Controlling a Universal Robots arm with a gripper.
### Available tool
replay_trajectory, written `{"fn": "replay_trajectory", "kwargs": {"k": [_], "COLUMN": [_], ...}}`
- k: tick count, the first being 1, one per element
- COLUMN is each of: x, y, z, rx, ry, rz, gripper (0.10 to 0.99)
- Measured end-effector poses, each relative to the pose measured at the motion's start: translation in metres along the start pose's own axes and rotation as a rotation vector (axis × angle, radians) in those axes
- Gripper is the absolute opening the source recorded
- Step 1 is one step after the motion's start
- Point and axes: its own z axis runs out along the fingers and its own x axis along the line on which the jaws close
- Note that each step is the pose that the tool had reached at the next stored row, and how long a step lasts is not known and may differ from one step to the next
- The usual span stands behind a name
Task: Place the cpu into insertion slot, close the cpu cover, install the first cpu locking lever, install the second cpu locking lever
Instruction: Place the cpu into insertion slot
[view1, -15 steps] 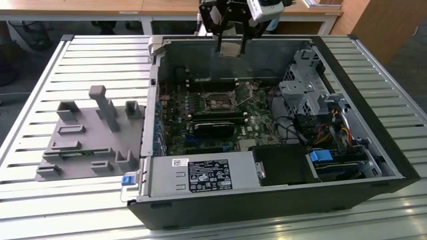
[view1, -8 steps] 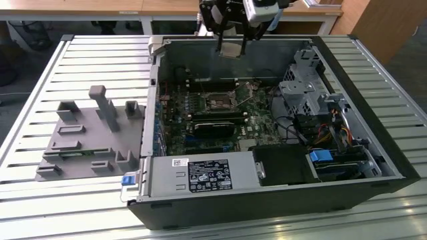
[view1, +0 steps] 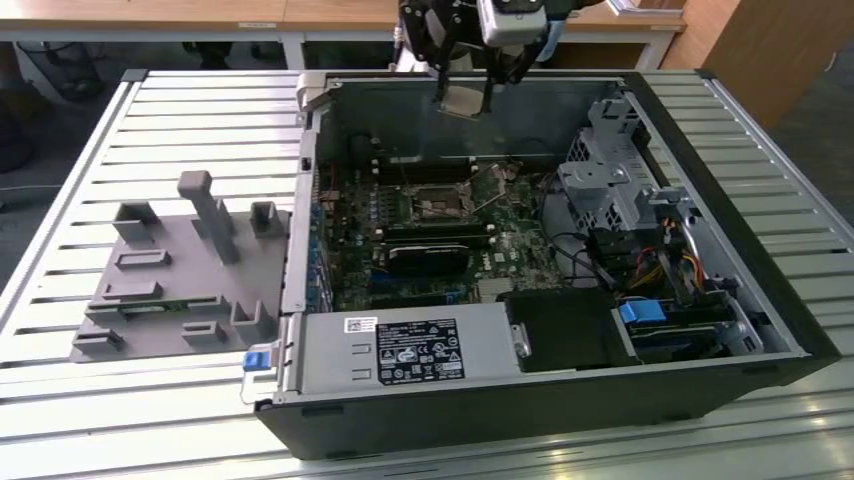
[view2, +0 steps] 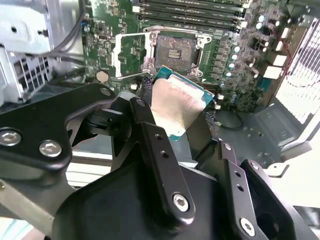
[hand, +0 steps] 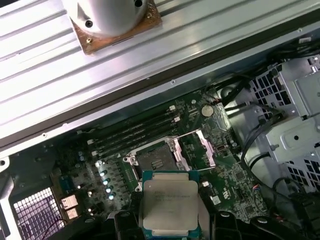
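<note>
The end effector (view1: 469, 90) pinches the cpu (hand: 170, 202) above the bare insertion slot (hand: 156, 161), whose cpu cover (hand: 199, 151) stands open. The white label's (view1: 416, 352) print is illegible.

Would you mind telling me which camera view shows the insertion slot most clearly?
The second wrist view: the insertion slot is large and unobstructed, its dark pin field exposed beyond the held cpu. The first wrist view shows it smaller, just past the cpu; the exterior view shows it tiny.
</note>
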Motion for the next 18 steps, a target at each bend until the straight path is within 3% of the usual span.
{"fn": "replay_trajectory", "kwargs": {"k": [18], "x": [0.0], "y": [-0.0002], "z": [0.0021], "rx": [0.009], "ry": [-0.0261], "rz": [0.262], "gripper": [0.525]}}
